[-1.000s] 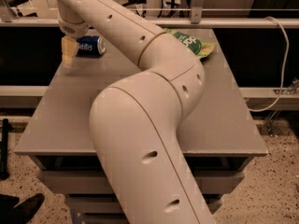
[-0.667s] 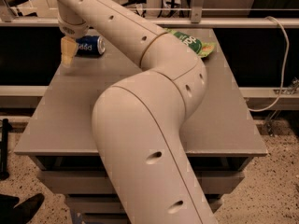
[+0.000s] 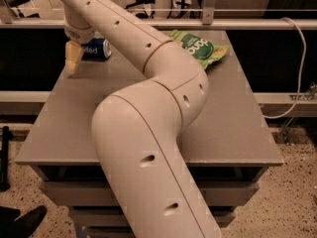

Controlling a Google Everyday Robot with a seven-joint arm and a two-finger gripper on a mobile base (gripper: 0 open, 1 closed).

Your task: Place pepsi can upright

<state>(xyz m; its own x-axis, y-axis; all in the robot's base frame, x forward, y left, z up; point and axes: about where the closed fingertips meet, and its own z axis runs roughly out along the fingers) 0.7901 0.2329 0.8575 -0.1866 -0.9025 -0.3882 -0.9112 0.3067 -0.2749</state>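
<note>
- Gripper at the far left corner of the tabletop, pointing down from a pale wrist.
- Fingers yellowish, seen as one tapered wedge; tips low, at or just above the grey surface. Cannot tell whether spread wide, narrow, or closed on anything.
- Pepsi can lying on its side, just to the right of the fingers as seen in the camera view. Blue body with white lettering, silver end facing right.
- Left end of the can hidden behind the fingers; touching or only just beside, impossible to say.
- Green snack bag well to the right of the fingers, flat near the far edge, partly covered by the arm.
- Cream arm running from the fingers diagonally to the right across the middle, bending back at an elbow, then dropping toward the near edge and filling much of the foreground.
- Bare grey surface below and in front of the fingers, toward the near left corner.
- White cable far to the right of the fingers, beyond the table's side, hanging in a loop.
- Speckled floor beneath, at the lower right.
</note>
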